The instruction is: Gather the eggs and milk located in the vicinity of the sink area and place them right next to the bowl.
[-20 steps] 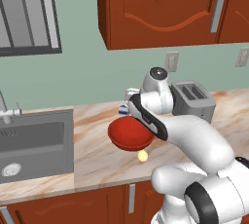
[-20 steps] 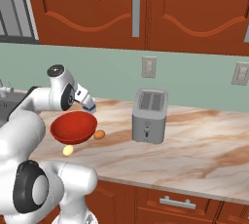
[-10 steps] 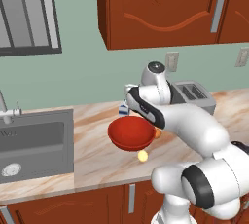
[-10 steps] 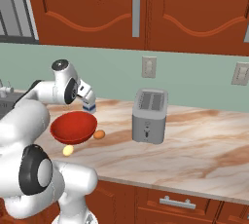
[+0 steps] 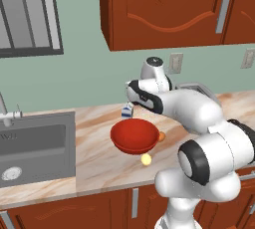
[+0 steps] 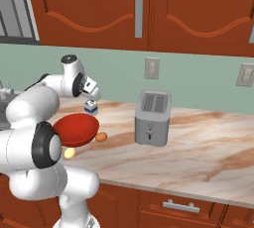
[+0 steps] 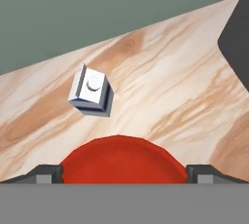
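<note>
On the marble counter, just beyond the red bowl (image 7: 124, 158) at eleven o'clock in the hand view, the milk carton (image 7: 91, 91) is standing upright while the gripper (image 7: 124, 173) is hovering above, fingers spread wide and gripping nothing.

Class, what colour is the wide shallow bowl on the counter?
Glossy red: the wide shallow round bowl shows best in the left base view.

Green wall (image 6: 198, 73) — red-brown cabinets (image 6: 163, 9)

Bowl (image 5: 134, 135) on the table (image 5: 99, 163), milk (image 6: 90, 106) just behind it, one egg (image 6: 101, 137) beside, another egg (image 5: 146, 159) before, sink (image 5: 30, 138) left, toaster (image 6: 153, 118) right.
</note>
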Available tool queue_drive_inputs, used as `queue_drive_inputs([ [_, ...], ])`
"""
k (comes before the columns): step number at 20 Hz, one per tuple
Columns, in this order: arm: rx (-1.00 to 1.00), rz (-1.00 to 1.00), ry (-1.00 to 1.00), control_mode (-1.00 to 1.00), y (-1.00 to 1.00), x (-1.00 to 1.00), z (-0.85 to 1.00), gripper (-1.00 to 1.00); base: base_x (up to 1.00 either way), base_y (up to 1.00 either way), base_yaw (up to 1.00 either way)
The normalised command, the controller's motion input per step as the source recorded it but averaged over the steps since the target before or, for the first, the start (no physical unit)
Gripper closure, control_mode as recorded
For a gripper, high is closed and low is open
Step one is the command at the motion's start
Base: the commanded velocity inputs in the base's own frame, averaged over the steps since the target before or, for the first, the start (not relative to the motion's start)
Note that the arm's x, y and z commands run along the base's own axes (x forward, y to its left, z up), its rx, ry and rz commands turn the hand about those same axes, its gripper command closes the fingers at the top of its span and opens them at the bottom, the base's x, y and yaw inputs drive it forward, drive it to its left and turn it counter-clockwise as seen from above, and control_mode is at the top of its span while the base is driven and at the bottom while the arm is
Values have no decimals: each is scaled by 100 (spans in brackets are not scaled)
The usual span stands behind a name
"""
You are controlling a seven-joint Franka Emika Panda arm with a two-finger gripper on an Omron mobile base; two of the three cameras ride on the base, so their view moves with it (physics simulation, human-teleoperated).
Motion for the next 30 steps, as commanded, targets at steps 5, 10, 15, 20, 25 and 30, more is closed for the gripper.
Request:
queue_drive_inputs([
  [5, 0, 0, 10, -100, 2, 23, -3, -100, 0, 0, 0],
  [10, 0, 0, 9, -100, 10, 10, -6, -100, 0, 0, 0],
  [15, 0, 0, 3, -100, 5, 11, -18, -100, 0, 0, 0],
  [20, 0, 0, 0, -100, 0, 10, -21, -100, 0, 0, 0],
  [25, -2, 0, -1, -100, 0, 3, -7, -100, 0, 0, 0],
  [30, -1, 0, 0, -100, 0, 8, -5, -100, 0, 0, 0],
])
